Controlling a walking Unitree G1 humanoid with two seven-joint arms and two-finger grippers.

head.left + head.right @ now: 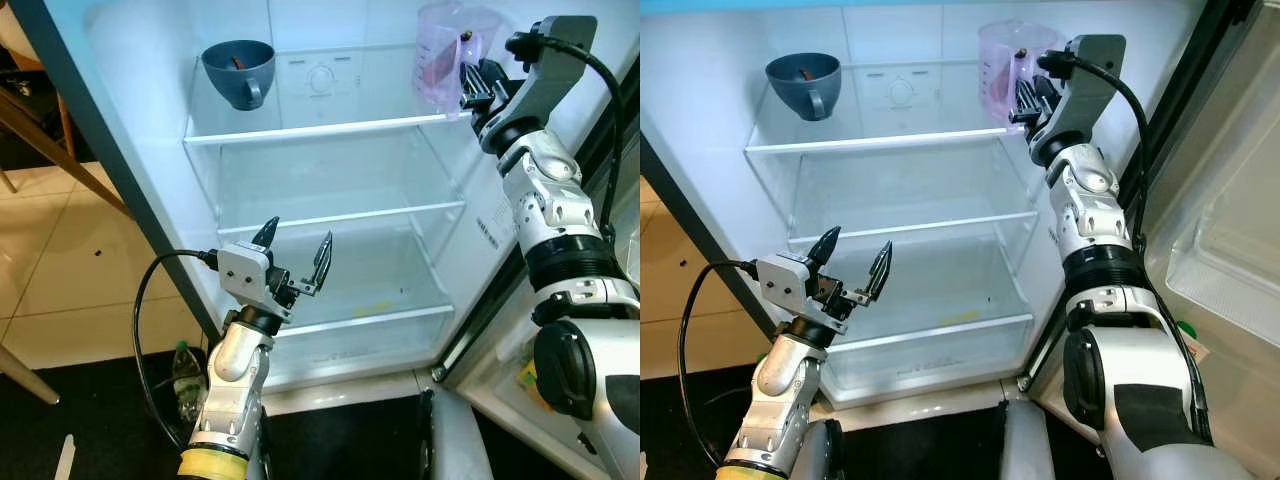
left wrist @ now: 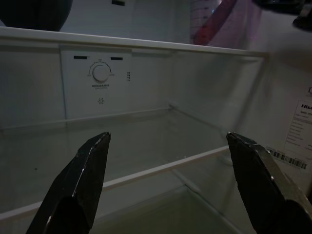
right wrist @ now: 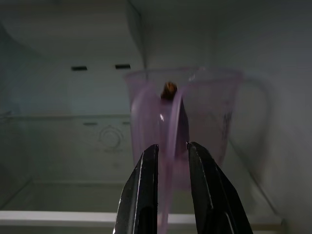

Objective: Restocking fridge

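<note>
With the purple jug [image 1: 447, 55] upright at the right end of the top shelf [image 1: 320, 130] — handle nipped between the nearly closed right claw [image 3: 169, 161], straight ahead — left claw [image 1: 295, 250] wide open, empty, well below.

The top fridge shelf [image 1: 320, 131] bears a blue cup [image 1: 238, 72] and a pink jug [image 1: 445, 55].

Counted in the open fridge [image 1: 150, 150]: one blue cup [image 1: 238, 70], one purple measuring jug [image 1: 445, 55], three glass shelves [image 1: 330, 127], one thermostat dial [image 1: 321, 77].
</note>
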